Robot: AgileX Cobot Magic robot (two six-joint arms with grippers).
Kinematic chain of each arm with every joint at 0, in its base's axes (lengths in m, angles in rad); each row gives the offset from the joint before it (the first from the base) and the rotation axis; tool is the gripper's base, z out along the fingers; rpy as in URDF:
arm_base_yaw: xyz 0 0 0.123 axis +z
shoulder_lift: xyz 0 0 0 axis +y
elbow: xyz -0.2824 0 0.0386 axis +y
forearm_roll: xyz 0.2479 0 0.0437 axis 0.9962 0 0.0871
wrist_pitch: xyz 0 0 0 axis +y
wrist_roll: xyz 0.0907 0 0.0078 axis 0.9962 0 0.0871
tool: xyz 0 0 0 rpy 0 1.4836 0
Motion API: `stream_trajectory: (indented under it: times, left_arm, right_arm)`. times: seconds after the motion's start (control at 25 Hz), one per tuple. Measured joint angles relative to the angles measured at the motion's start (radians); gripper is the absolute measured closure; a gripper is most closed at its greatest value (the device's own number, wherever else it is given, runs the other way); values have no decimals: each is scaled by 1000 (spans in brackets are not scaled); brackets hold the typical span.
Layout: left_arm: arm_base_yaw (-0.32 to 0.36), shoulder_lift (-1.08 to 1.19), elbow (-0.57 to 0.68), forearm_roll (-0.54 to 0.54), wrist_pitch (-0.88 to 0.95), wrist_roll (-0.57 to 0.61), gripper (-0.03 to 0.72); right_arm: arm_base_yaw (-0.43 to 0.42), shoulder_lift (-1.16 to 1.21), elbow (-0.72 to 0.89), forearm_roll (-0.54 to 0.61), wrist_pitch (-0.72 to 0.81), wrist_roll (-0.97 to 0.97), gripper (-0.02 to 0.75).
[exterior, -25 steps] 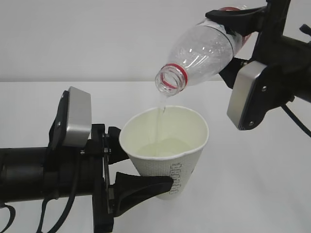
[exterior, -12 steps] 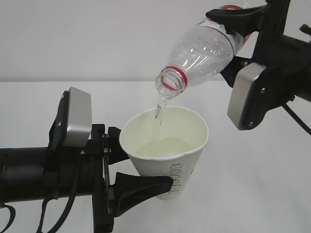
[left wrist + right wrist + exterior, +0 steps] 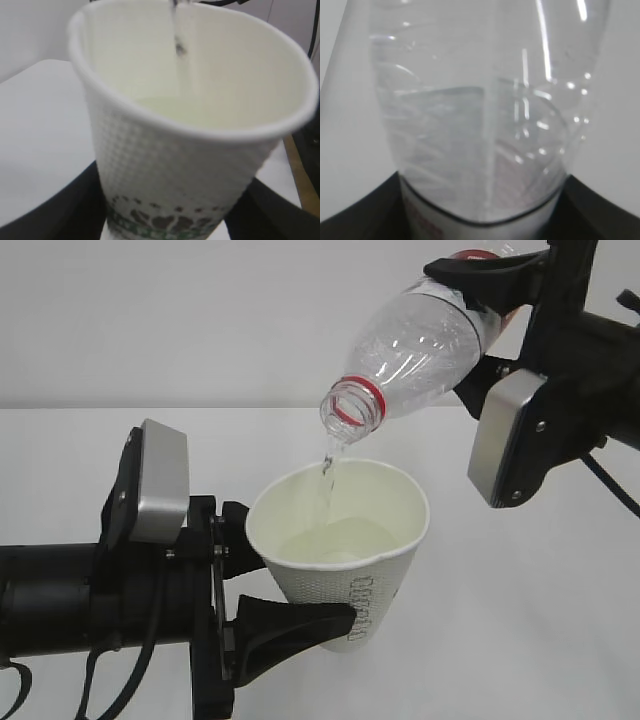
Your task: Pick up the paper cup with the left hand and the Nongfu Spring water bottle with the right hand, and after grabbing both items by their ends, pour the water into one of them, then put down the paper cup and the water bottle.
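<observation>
paper cup (image 3: 340, 550): held upright above the white worktop (image 3: 520, 620), low in the middle of the exterior view; rim slightly squeezed out of round.
left hand (image 3: 290, 585): reaches in from the left, its fingers (image 3: 290, 625) clamped on the cup's lower part, one on each side.
nongfu spring water bottle (image 3: 415, 350): raised at upper right, tilted with its open mouth down and to the left, just above the cup's rim.
right hand (image 3: 480, 325): fingers (image 3: 480, 275) grasping the bottle at its labelled end, away from the neck.
water (image 3: 325, 475): a thin stream falls from the bottle mouth into the cup; a faintly yellowish pool fills the cup to about half its depth.
</observation>
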Motion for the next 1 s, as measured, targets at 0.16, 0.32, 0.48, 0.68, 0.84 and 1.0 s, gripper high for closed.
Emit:
stream_trajectory:
  times: [0.16, 0.32, 0.48, 0.68, 0.84, 1.0]
  left_arm:
    - [0, 0, 0, 0, 0, 0, 202]
    - [0, 0, 0, 0, 0, 0, 202]
    - [0, 0, 0, 0, 0, 0, 202]
    - [0, 0, 0, 0, 1, 0, 202]
    - [0, 0, 0, 0, 1, 0, 202]
    - [0, 0, 0, 0, 2, 0, 202]
  right_arm:
    - [0, 0, 0, 0, 0, -1, 253]
    - [0, 0, 0, 0, 0, -1, 253]
    - [0, 0, 0, 0, 0, -1, 253]
    - [0, 0, 0, 0, 0, -1, 253]
    - [0, 0, 0, 0, 0, -1, 253]
    - [0, 0, 0, 0, 0, -1, 253]
